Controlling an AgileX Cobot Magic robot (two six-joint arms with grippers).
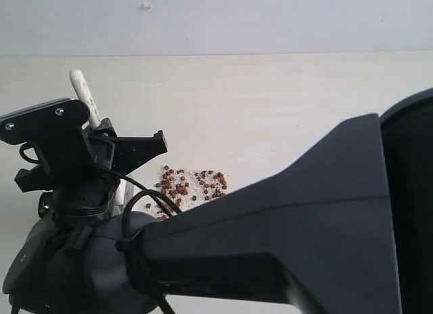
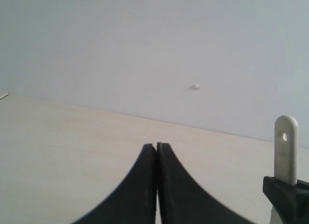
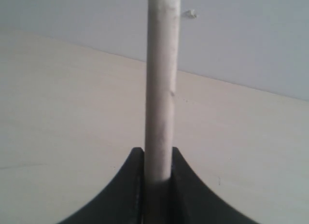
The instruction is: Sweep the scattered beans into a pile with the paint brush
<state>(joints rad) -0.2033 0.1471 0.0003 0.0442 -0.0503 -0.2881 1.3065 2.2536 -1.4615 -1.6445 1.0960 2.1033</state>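
The paint brush's pale handle [image 1: 84,97] stands nearly upright, its end with the hole [image 2: 286,151] pointing up, and my right gripper [image 3: 158,154] is shut on the handle [image 3: 161,89]. In the exterior view that gripper [image 1: 100,132] has reached across to the left, its dark arm [image 1: 270,233] filling the foreground. The ferrule and bristles are hidden behind the gripper. The reddish-brown beans [image 1: 193,185] lie in a loose patch with off-white crumbs on the pale table [image 1: 270,111], just right of the gripper. My left gripper [image 2: 156,146] is shut on nothing, above bare table.
A pale wall [image 1: 270,19] with a small white knob [image 1: 145,5] stands behind the table. The right arm's dark bulk hides the near table and part of the bean patch. In the left wrist view the right gripper's black body [image 2: 285,192] shows at the edge.
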